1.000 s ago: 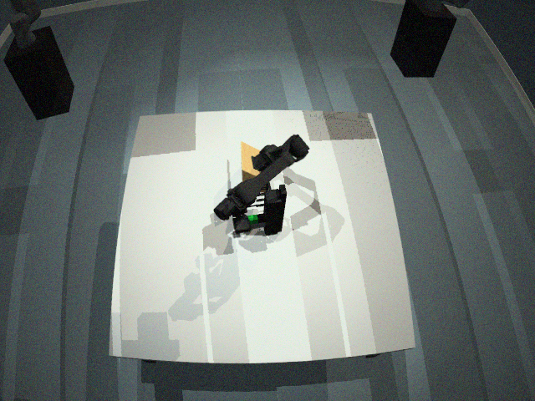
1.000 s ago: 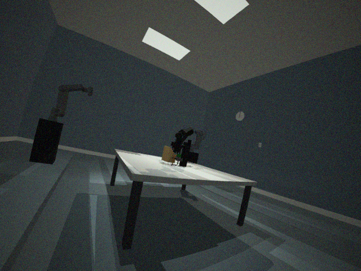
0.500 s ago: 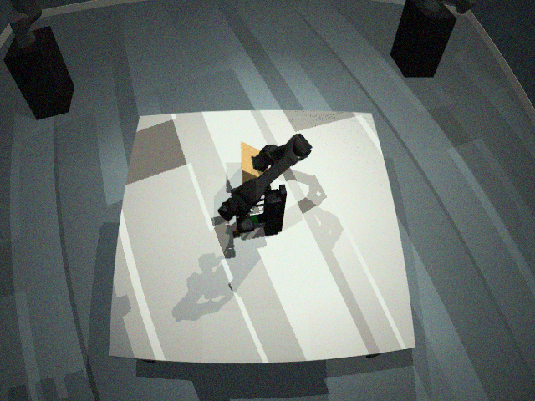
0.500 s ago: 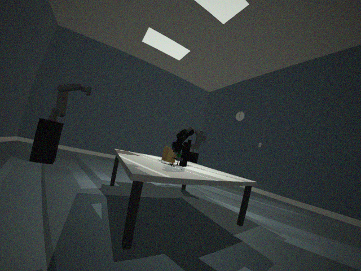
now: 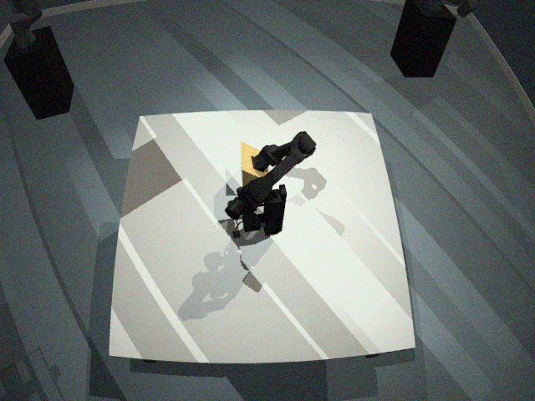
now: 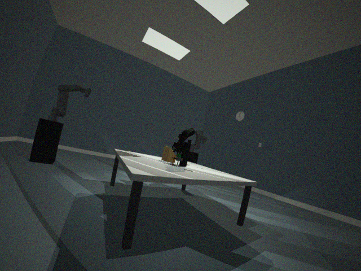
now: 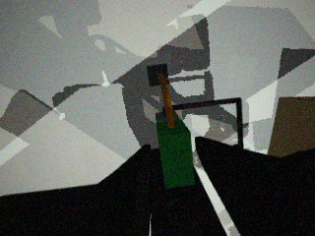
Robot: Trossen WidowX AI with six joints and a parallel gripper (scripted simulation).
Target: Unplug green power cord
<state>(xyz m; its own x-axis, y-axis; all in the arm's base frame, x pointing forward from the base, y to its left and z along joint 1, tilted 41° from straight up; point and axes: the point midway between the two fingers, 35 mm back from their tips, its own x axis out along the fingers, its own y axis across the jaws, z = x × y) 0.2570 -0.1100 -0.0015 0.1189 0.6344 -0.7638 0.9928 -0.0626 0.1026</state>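
Note:
The green plug (image 7: 176,159) (image 6: 178,156) shows in the wrist view between my two fingertips, with a narrow light gap beside the right finger. Its orange cord (image 7: 166,100) (image 5: 238,225) curves from the plug to a small dark block (image 7: 157,75) (image 5: 236,234) on the table. My gripper (image 7: 172,147) is partly open around the plug, not visibly clamped on it. The black power strip (image 5: 275,213) (image 6: 183,158) stands upright beside my hand. The arm hides the plug in the top view, and whether its prongs sit in the strip cannot be seen.
A yellow-brown wooden block (image 5: 247,156) (image 6: 167,153) (image 7: 295,125) stands by the arm's base. A thin black frame (image 7: 240,123) stands out near the plug. The white table (image 5: 302,323) (image 6: 163,178) carries strong shadows and light stripes.

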